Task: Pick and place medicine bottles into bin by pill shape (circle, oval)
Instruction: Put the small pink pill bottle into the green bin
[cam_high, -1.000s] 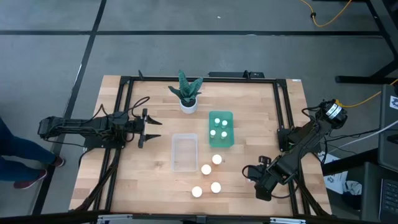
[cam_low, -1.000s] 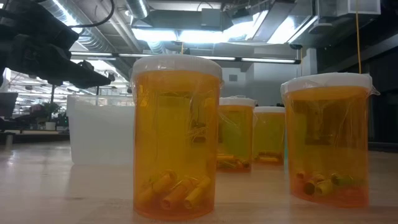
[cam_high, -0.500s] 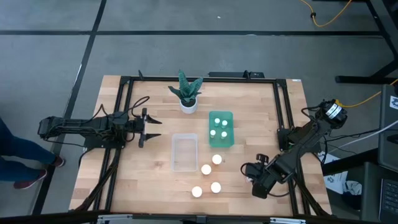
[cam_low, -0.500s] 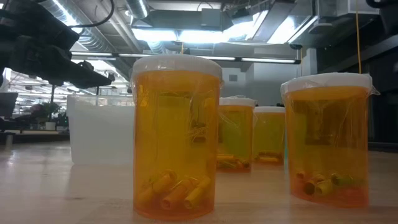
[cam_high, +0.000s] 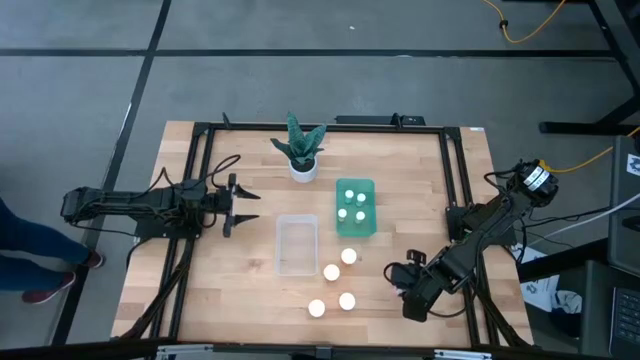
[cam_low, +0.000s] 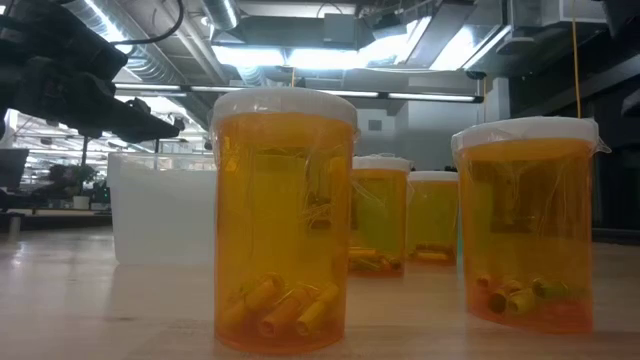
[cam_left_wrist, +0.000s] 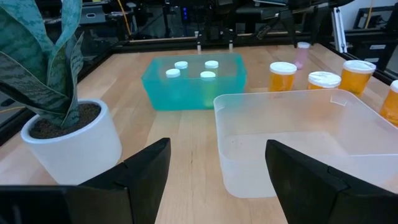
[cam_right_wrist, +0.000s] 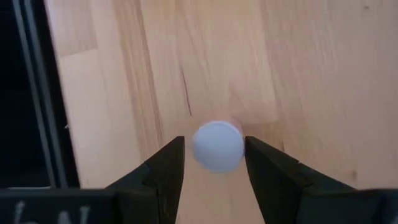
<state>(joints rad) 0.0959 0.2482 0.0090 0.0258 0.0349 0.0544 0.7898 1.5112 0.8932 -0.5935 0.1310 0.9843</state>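
Four white-capped orange medicine bottles (cam_high: 331, 271) stand upright on the wood table near the front; the low view shows them close up (cam_low: 285, 220). Four more white-capped bottles (cam_high: 349, 205) stand in the teal bin (cam_high: 368, 186). A small pink-tinted bottle with a white cap (cam_right_wrist: 217, 146) stands upright on the table. My right gripper (cam_right_wrist: 214, 144) is open above it, pointing down, one finger on either side of the cap. It is at the front right of the table (cam_high: 398, 272). My left gripper (cam_high: 248, 205) is open and empty at the left, level, facing the clear bin (cam_high: 297, 262).
A plant in a white pot (cam_high: 301, 168) stands at the far middle of the table, close to my left gripper in its wrist view (cam_left_wrist: 68, 134). The clear bin (cam_left_wrist: 298, 112) holds nothing. A black frame (cam_high: 455, 180) runs along the table's edges.
My right gripper has moved a little toward the table's left edge, nearer the group of four bottles. My left arm and the bottles have kept still.
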